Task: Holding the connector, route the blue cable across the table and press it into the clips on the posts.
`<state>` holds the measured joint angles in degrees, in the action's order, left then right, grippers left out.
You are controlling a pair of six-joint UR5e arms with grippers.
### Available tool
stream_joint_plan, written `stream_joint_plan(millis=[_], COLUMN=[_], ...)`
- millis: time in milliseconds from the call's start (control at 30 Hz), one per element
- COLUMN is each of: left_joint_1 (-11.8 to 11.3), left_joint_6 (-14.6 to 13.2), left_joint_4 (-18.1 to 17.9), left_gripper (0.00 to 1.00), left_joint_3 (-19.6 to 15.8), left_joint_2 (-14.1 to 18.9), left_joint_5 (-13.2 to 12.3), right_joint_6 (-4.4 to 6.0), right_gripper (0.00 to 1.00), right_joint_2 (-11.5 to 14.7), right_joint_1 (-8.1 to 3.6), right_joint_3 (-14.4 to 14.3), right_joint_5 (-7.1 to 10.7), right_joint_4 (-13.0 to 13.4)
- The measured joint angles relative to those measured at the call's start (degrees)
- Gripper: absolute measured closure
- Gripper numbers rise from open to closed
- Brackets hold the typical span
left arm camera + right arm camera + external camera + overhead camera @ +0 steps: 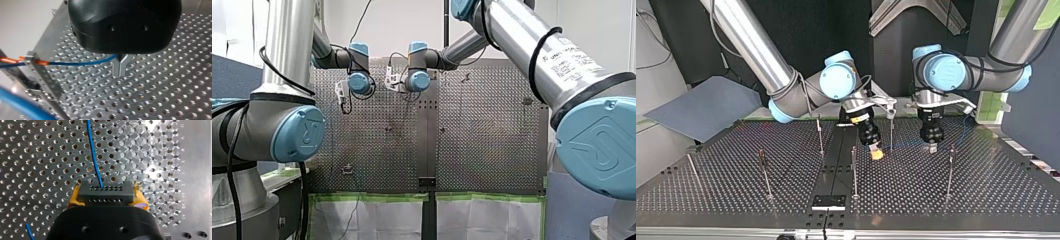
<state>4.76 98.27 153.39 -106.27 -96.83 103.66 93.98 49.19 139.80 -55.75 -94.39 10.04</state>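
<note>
- My right gripper [107, 192] is clamped on the black connector [105, 196]. The connector lies crosswise between the yellow pads [74, 197], just above the perforated table [37, 157].
- The blue cable [93, 152] leaves the connector's upper row of holes and runs ahead of that gripper over the table.
- My left gripper [120, 67] has its metal fingers pressed together, with the cable nipped in the notch between them, close to the table surface.
- Beside the left gripper the cable meets the head of an end post [46, 80], with an orange sleeve [41, 62] on either side. Whether it sits in a clip cannot be told.
- In the top view both grippers hang low at the far middle of the table, with a thin middle post [891, 131] standing between them.
- The front posts [854, 170] stand nearer that camera, with one close to each gripper, and a black plate [829, 201] lies at the near edge.
</note>
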Motion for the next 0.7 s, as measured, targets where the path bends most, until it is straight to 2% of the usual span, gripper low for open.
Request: stream_joint_plan(millis=[167, 700], left_joint_1=[0.45, 1.56], left_joint_6=[-0.58, 0.57], left_joint_4=[0.03, -8.91], left_gripper=[1.0, 1.0], left_joint_3=[-1.85, -11.34], left_joint_2=[0.11, -0.02], left_joint_5=[0.33, 0.37], right_joint_6=[-0.04, -0.05], right_gripper=[1.0, 1.0], right_joint_2=[0.0, 0.0], right_joint_1=[0.0, 0.01], right_joint_3=[-1.46, -10.07], right_joint_5=[-0.08, -0.11], right_joint_4=[-0.24, -0.36])
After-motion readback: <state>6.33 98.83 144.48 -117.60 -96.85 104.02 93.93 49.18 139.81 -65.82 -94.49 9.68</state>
